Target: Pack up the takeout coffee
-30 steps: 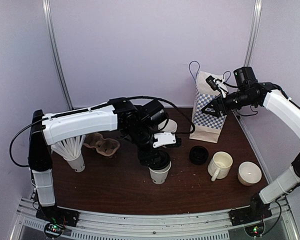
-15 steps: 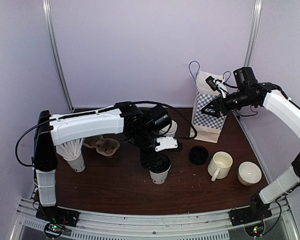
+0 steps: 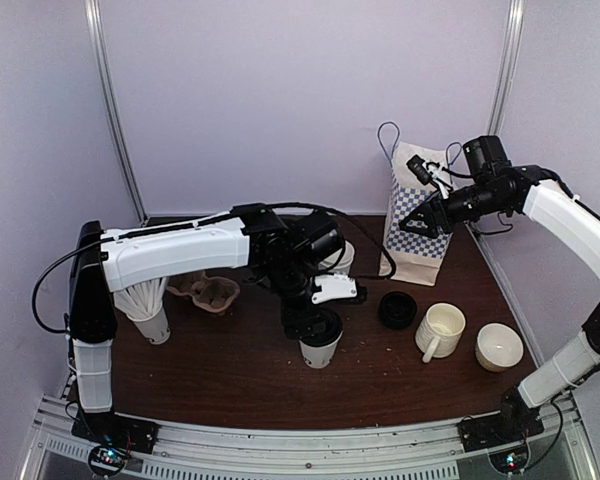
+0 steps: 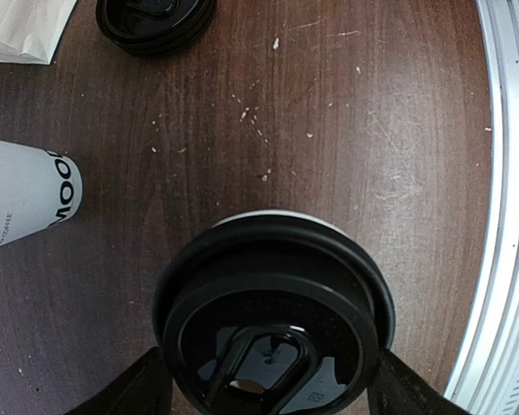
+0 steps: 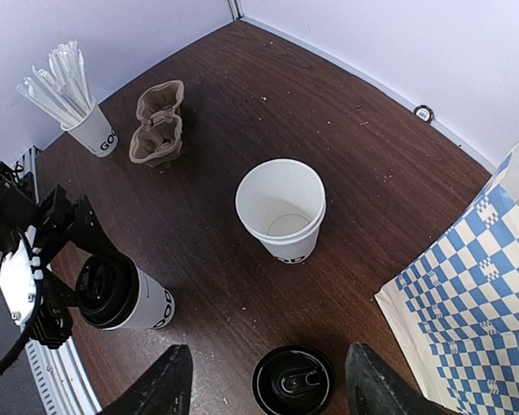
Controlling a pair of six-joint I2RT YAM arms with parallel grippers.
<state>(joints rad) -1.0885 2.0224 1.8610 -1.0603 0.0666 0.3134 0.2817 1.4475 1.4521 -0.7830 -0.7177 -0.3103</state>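
Observation:
A white "MOO" paper cup [image 3: 320, 348] stands near the table's middle with a black lid [image 4: 272, 316] on it. My left gripper [image 3: 318, 322] hangs straight above it, open, its fingertips [image 4: 138, 389] close on either side of the lid's raised top. A second MOO cup [image 5: 281, 207] stands open and lidless behind it. A loose black lid [image 5: 294, 380] lies on the table to the right. My right gripper [image 5: 272, 385] is open and empty, held high in front of the checked paper bag [image 3: 418, 225].
A cardboard cup carrier [image 3: 208, 292] and a white cup of straws [image 3: 150, 312] stand at the left. A cream mug [image 3: 440, 330] and a low white cup [image 3: 500, 347] sit at the right. The metal rail [image 4: 510, 216] marks the table's near edge.
My left arm shifted slightly over the lidded cup, and its fingers have spread a little. The right gripper edged slightly left beside the bag.

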